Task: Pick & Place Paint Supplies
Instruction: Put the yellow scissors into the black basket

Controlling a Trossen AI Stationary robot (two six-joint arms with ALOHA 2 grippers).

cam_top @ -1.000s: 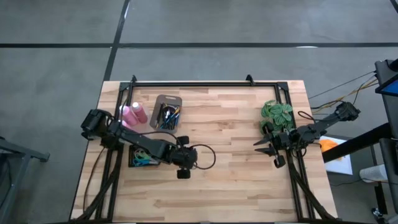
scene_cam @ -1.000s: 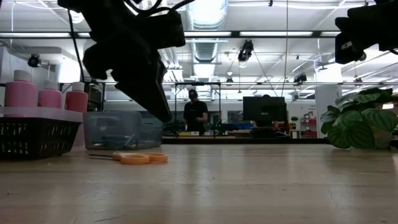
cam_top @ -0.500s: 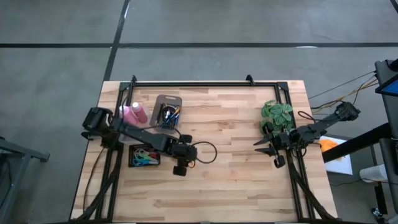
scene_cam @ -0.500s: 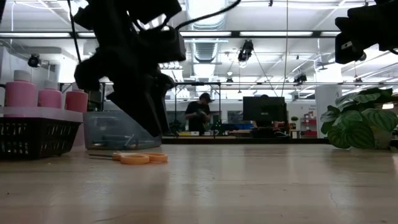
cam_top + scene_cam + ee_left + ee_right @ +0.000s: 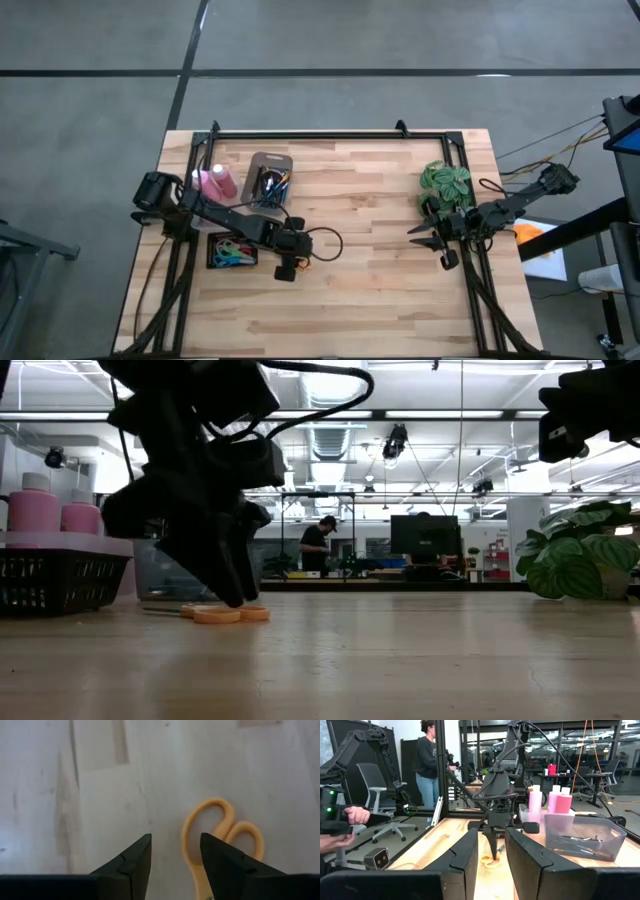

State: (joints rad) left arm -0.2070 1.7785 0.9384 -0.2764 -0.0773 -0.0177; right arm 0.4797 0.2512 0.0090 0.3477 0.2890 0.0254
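One pair of orange scissors [image 5: 220, 842] lies flat on the tabletop [image 5: 400, 290], just beside the half-open, empty left hand [image 5: 175, 852]. Light, stiff, a bit slippery; I would pinch one handle loop.

Bright overhead lighting, backlit silhouettes, soft shadows

The worktop [image 5: 380, 280] is bare between the left end effector [image 5: 284, 270] and the green plant [image 5: 445, 185], giving free passage. Left of the left end effector, obstacles cluster closely: the orange scissors [image 5: 222, 614] lie just beside it, then the black basket [image 5: 231, 251], the clear bin [image 5: 268, 181] and the pink bottles [image 5: 215, 182]. The right end effector [image 5: 428, 236] stands just beside the plant.
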